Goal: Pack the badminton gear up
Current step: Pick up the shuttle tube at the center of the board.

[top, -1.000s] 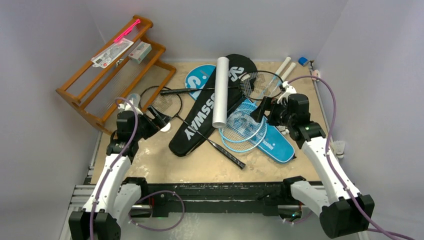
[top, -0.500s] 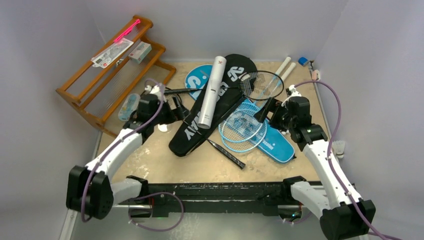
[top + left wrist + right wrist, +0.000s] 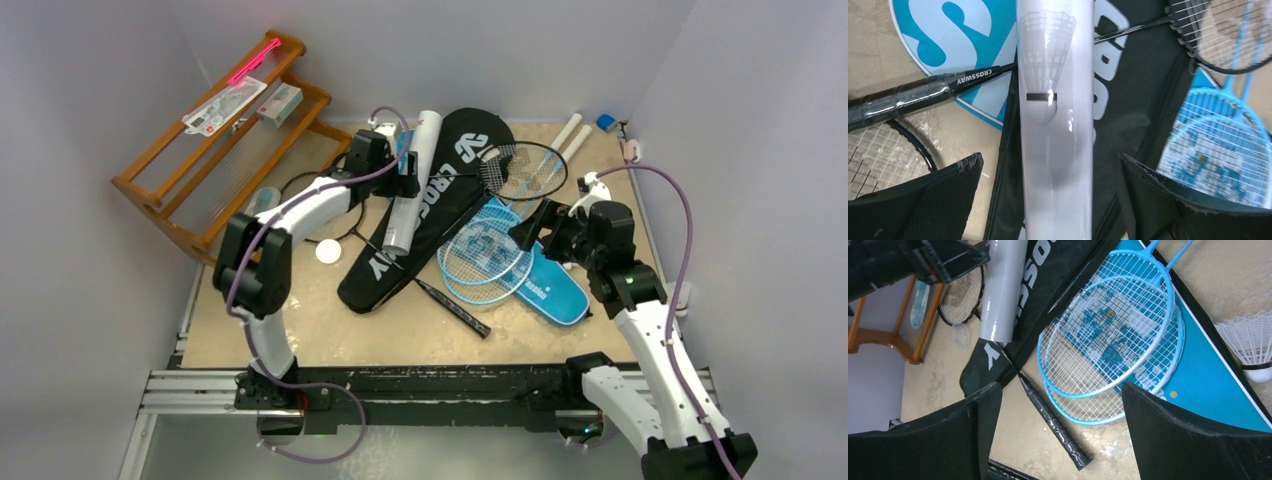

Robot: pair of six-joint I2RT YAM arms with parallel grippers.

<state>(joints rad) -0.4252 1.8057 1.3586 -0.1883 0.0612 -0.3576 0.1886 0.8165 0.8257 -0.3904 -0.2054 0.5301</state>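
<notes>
The left gripper [image 3: 1048, 162] is spread wide and straddles the one white tube [image 3: 1055, 100]. A finger stands on each side with a gap both ways, so it grasps nothing. Seen from behind the arms, the tube lies on the single black cover [image 3: 455, 190] and runs from 12 o'clock down toward 7. At the gripper's 9 o'clock the taped handle of one black racket [image 3: 923, 95] slips under the tube, and its head lies out toward 3. A second black racket [image 3: 455, 308] runs slantwise past the cover's narrow end, its handle pointing to 5 o'clock.

The right gripper [image 3: 1058, 390] hangs released over two light-blue rackets [image 3: 1108, 340]. Their heads are stacked, and their white handles point toward 1 o'clock. Beneath them lies a blue cover [image 3: 1208, 380]. More blue shows at the tube's 10 o'clock, and I cannot tell whether it is the same cover. One shuttlecock [image 3: 1250, 342] sits just beside the blue cover's edge, at 3 o'clock.

The tabletop [image 3: 300, 320] is bare along its near edge, from 6 to 7 o'clock. White walls close it in at 9, 12 and 3. A wooden rack [image 3: 130, 188] fills the 10 o'clock corner, carrying two packets [image 3: 225, 105] and a pink stick [image 3: 253, 60]. A round clear plastic disc [image 3: 327, 251] lies beside the black cover, below the left arm.
</notes>
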